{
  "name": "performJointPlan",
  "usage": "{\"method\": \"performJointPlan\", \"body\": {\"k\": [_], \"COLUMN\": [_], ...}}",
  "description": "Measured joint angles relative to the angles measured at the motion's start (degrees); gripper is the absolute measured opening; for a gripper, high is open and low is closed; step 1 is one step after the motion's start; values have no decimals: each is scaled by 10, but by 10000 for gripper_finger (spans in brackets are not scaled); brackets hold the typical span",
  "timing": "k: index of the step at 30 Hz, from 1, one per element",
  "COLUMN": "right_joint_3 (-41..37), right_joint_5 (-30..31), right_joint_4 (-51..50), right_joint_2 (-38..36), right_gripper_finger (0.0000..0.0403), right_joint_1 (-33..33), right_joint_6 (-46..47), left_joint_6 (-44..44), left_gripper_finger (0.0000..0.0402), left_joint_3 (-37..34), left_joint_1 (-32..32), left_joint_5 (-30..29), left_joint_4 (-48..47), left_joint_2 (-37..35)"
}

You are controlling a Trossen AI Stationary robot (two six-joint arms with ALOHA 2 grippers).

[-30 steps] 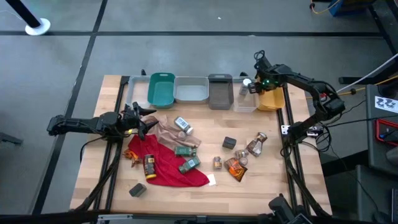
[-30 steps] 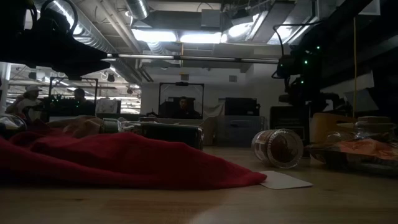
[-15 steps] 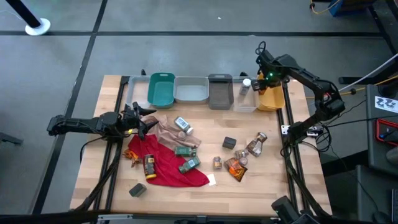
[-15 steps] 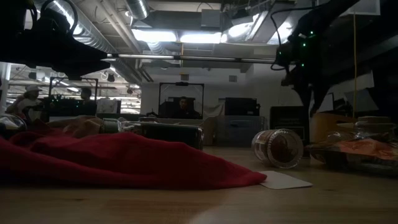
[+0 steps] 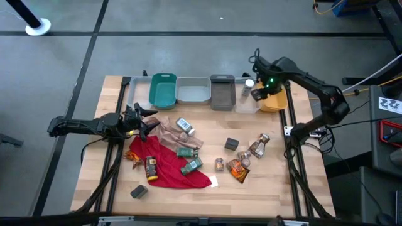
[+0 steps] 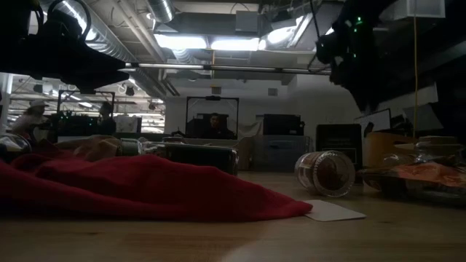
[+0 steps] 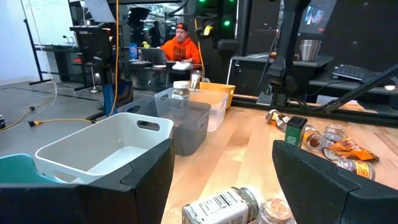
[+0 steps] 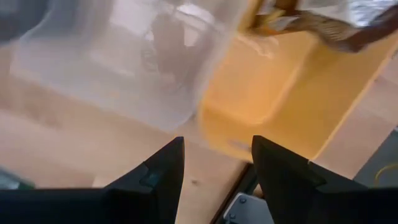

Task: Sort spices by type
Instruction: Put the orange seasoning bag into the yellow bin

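Your right end effector (image 5: 256, 94) hung over the seam between the clear bin (image 5: 247, 103) and the yellow bin (image 5: 274, 102), fingers apart and nothing between them. Your left end effector (image 5: 143, 119) waited at the left edge of the surface (image 5: 276, 182), also spread and empty, just beside the tan cloth (image 5: 168, 134).

Most of the spices lay loose on the surface. The jars looked rigid, smooth and probably glass, and those on their sides would likely roll, so a hold across the middle of the body seemed safest. The boxes looked light and stiff, so pinching their flat faces should have served. The packets looked soft and crinkly and were best taken by an edge.

The count, as far as the high view allowed:
- white-capped jars: two, one (image 5: 185, 125) on the tan cloth and one (image 5: 249, 85) upright in the clear bin
- green boxes: two (image 5: 186, 151) (image 5: 191, 166), at the edge of the red cloth (image 5: 169, 174)
- dark boxes: two (image 5: 232, 144) (image 5: 139, 191)
- small brown jars: about three (image 5: 219, 164) (image 5: 244, 159) (image 5: 259, 146)
- orange-brown packets: two (image 5: 237, 170) loose, with another crinkly one (image 8: 323, 18) in the yellow bin
- one bottle (image 5: 151, 168) on the red cloth
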Motion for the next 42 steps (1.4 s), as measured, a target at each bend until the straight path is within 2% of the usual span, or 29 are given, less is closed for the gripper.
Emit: {"method": "performJointPlan", "body": {"k": [5,11,20,23,26,33,36,42], "right_joint_3": [0,-4,-59,-90,-126,-185,-197,-222], "right_joint_5": [-6,-21,-20,-20,-10,75,74,65], "right_joint_4": [-27,-44,-44,-43,-37,45,55,81], "right_joint_2": [-20,-23,-23,-23,-22,-21,-21,-21], "right_gripper_finger": [189,189,189,189,189,189,189,189], "right_joint_1": [104,251,448,499,539,598,610,613], "right_joint_6": [6,60,57,28,-3,-38,-72,-76], "left_joint_6": [0,0,0,-2,-3,-4,-4,-4], "left_gripper_finger": [255,255,255,255,255,255,255,255], "left_joint_3": [0,0,0,0,0,0,0,0], "left_joint_1": [0,0,0,0,0,0,0,0], "left_joint_5": [0,0,0,0,0,0,0,0], "left_joint_4": [0,0,0,0,0,0,0,0], "left_joint_2": [0,0,0,0,0,0,0,0]}}
